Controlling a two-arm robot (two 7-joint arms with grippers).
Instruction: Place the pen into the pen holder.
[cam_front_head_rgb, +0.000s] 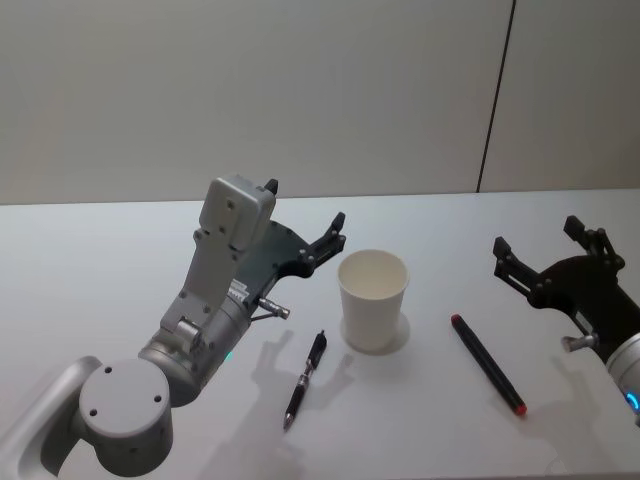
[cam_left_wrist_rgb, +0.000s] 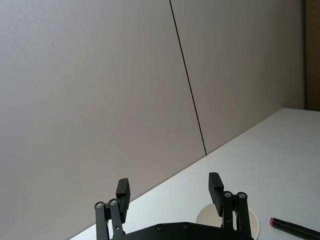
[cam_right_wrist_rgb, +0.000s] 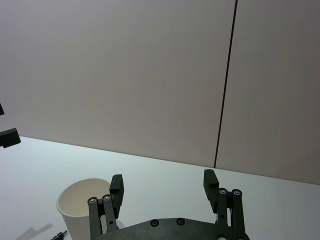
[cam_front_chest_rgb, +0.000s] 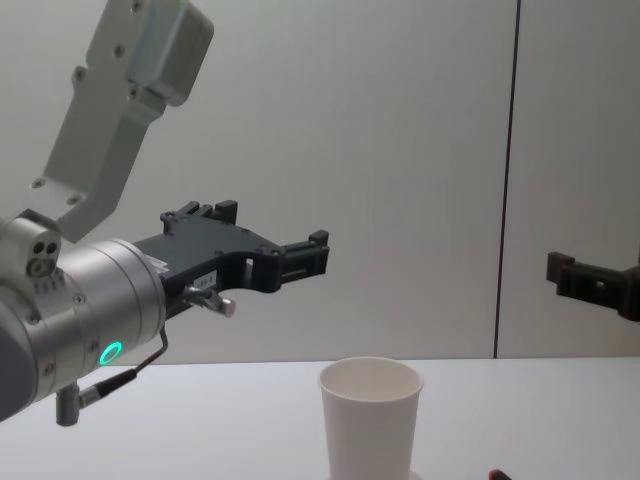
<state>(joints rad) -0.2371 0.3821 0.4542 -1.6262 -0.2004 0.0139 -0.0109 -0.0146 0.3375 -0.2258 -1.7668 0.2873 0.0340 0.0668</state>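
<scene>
The jaws of the left gripper (cam_front_head_rgb: 328, 240) stand wide apart and hold nothing; the jaws of the right gripper (cam_front_head_rgb: 537, 238) are spread just as wide and are likewise empty. Both sets of jaws hang above the table (cam_front_head_rgb: 100, 260), higher than the rim of the pen holder (cam_front_head_rgb: 373, 300), as the chest view confirms. The pen holder stands upright between the two sets of jaws, just ahead of and below the left jaws and well apart from the right jaws. A slim black pen (cam_front_head_rgb: 305, 380) lies flat on the table below the left jaws, on the robot's side of them and beside the pen holder. A second, red-tipped pen (cam_front_head_rgb: 487, 363) lies flat between the pen holder and the right jaws, below them. No pen is grasped, so the task appears not yet started. Hazards: the pen holder looks light and sits close to the left jaws, so a descent toward the black pen could clip its wall and tip or shift it. Each pen lies low on the table, so jaws closing too high would miss it, and jaws closing off-centre could roll it away. A pen released at a slant against the rim could topple the pen holder. If both arms move toward the pen holder together, they could collide.
</scene>
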